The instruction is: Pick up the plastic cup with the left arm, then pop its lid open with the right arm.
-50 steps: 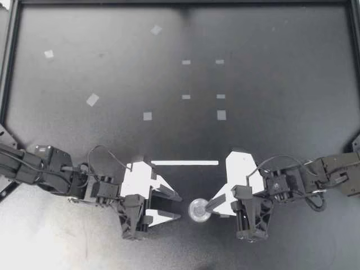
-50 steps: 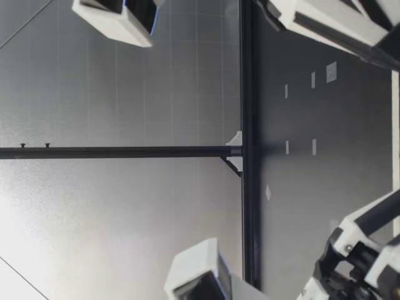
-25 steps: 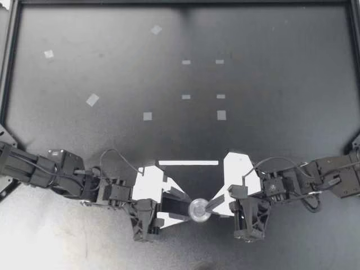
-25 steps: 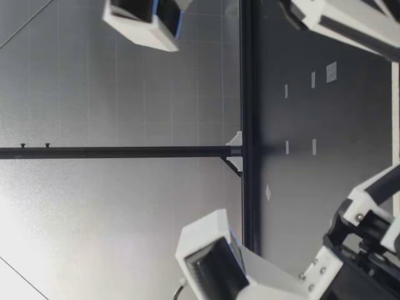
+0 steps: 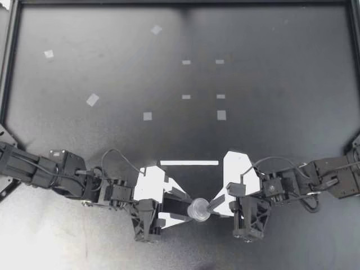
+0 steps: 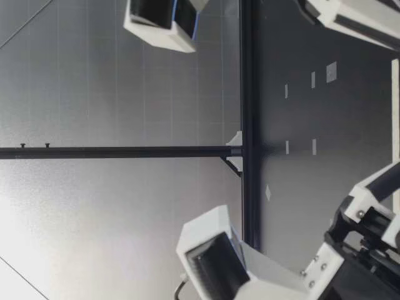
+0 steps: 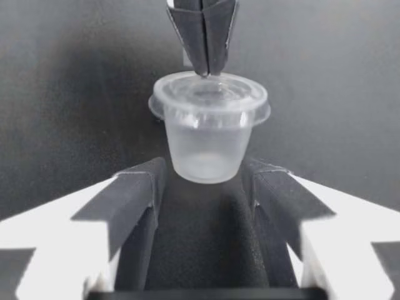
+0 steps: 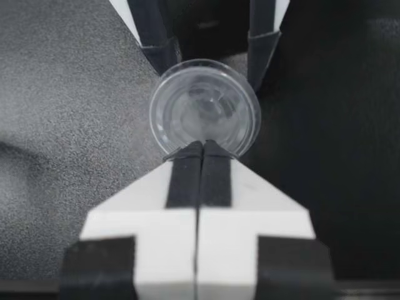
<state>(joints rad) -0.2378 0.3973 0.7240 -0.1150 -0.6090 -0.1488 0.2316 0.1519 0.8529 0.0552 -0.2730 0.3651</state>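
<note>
A small clear plastic cup [image 5: 198,210] sits tilted, its lid leaning toward the right arm, near the front edge of the bench [image 5: 112,146], about midway across and right between the two arms. It is capped with a clear lid [image 7: 209,94] whose rim juts out past the cup's wall. Whether its base rests on the bench or hangs just clear of it I cannot tell.

The left tool [image 5: 188,208] comes in low from the left and has the cup's lower half between its fingers [image 7: 139,190]. Seen from the left wrist, the black pads are only as far apart as the cup is wide. One lies at each side of its wall near the base, but the cup is not clamped.

The right tool [image 5: 211,205] meets it from the other side, its two fingers pressed flat together with no gap showing. Their tips rest on the lid at its rim, on the side facing the right arm. Whether a sliver of the rim is nipped between them I cannot tell.

Just past the cup, toward the middle of the bench, a long white strip [image 5: 189,163] of tape lies flat. It is near both tools, and I cannot tell whether it touches either. Well beyond it, small pale tape squares [image 5: 221,115] dot the dark surface.
</note>
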